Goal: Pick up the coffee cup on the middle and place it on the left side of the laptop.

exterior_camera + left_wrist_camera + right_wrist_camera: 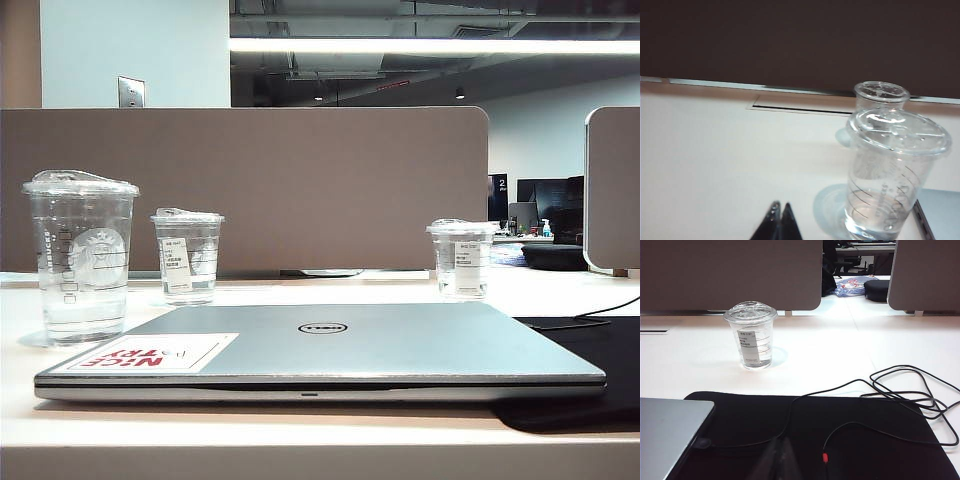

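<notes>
Coffee cup (pixel 80 258) stood upright on the bench (pixel 300 440), at the left of the exterior view, just beside the laptop's (pixel 330 350) left rear corner. Tall, clear, lidded, with a round white logo and printed check boxes on its wall. Laptop lay closed in the middle of the bench, silver lid up, round logo (pixel 322 328) at the centre and a red-and-white sticker (pixel 150 354) near its front left corner.

Two shorter clear cups stood farther back: one with a white label (pixel 187 256) just right of the coffee cup and behind it, the other (pixel 462 258) well apart, beyond the laptop's right rear. A black mat (pixel 810 435) lay under and beside the laptop's right edge, with a thin black cable (pixel 900 390) looped across it and onto the bench.

Left end effector (pixel 779 210) seen low in the left wrist view, fingertips pressed together, gripping nothing, near the coffee cup (pixel 892 170) but apart from it. Right end effector (pixel 780 445) seen above the black mat in the right wrist view, fingertips likewise together and empty, the labelled short cup (pixel 751 335) well ahead of it.
</notes>
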Controlling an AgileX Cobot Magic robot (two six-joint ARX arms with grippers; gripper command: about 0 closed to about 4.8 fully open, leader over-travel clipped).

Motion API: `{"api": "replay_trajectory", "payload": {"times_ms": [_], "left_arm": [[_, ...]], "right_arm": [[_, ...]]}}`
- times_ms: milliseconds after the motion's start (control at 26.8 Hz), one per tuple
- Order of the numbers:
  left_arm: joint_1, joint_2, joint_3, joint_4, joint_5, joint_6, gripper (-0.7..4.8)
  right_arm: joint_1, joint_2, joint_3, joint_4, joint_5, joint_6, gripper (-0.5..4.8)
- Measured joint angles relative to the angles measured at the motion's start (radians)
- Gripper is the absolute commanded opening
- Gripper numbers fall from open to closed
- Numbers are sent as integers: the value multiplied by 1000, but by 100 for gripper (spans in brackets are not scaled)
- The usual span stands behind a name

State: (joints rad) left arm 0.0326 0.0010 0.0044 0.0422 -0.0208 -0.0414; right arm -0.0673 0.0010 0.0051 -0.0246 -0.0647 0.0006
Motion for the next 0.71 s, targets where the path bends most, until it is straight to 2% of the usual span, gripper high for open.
{"api": "replay_trajectory", "payload": {"times_ms": [710], "left_arm": [[0,0,0,-14,18,11,-5]], "right_arm": [[0,0,0,0,0,0,-5]]}}
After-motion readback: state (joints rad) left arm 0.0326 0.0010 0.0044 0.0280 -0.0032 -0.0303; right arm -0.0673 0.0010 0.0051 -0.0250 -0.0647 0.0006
